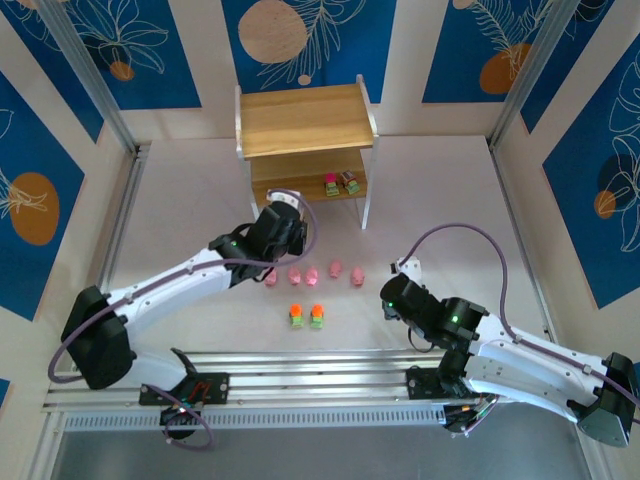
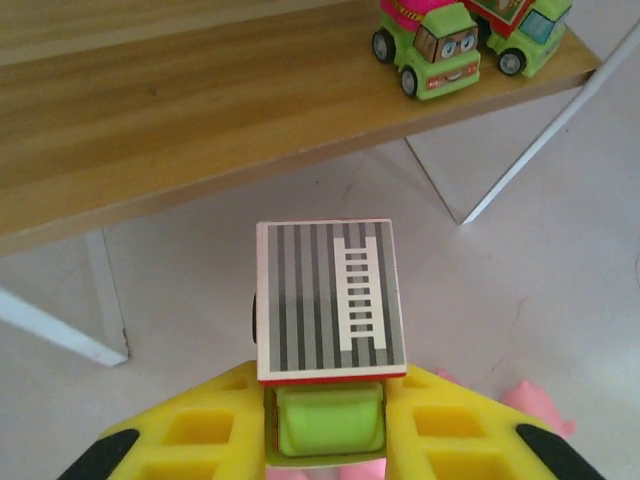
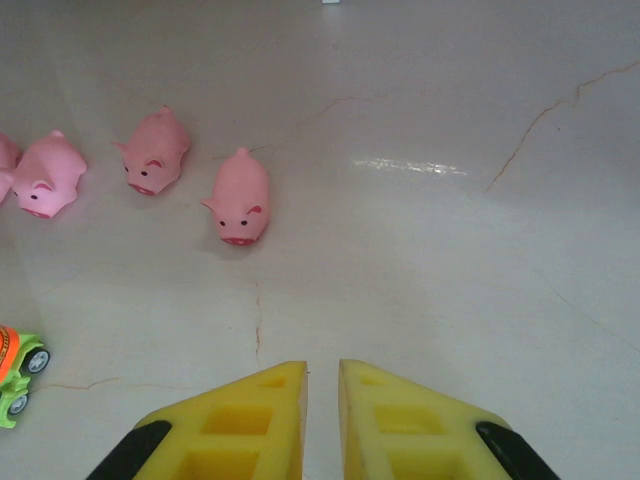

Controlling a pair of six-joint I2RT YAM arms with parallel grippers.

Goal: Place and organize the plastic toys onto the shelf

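Your left gripper (image 1: pixel 287 212) sits just in front of the shelf (image 1: pixel 305 125), before the left half of its lower board (image 2: pixel 200 120). Its yellow fingers (image 2: pixel 200 440) are pinching a green ladder truck (image 2: pixel 330 300), gripped at the cab end, with the grey striped ladder top facing the wrist camera. In the left wrist view the truck's far end stops just short of the board's front edge, so it is not yet on the shelf.

At the right end of that lower board you already have two toys parked: a magenta-topped truck (image 1: pixel 331 184) and, just beside it and nearer the shelf's right leg (image 2: pixel 520 160), a second green truck (image 1: pixel 350 182).

On the table (image 1: pixel 450 200) in front of the shelf lies a row of pink pigs (image 1: pixel 312 272), running left to right. The leftmost is partly under your left gripper. A pair of orange-topped trucks (image 1: pixel 307 316) stands side by side in front of the row, farther from the shelf than the pigs.

Your right gripper (image 1: pixel 388 296) hovers well apart from the shelf, forward of its right leg and just past the right end of the pig row. Its fingers (image 3: pixel 240 420) are drawn almost together, with only a thin slit between them and nothing in it. In the right wrist view they point at bare table, with the nearest pig (image 3: pixel 240 197) lying between them and the shelf.
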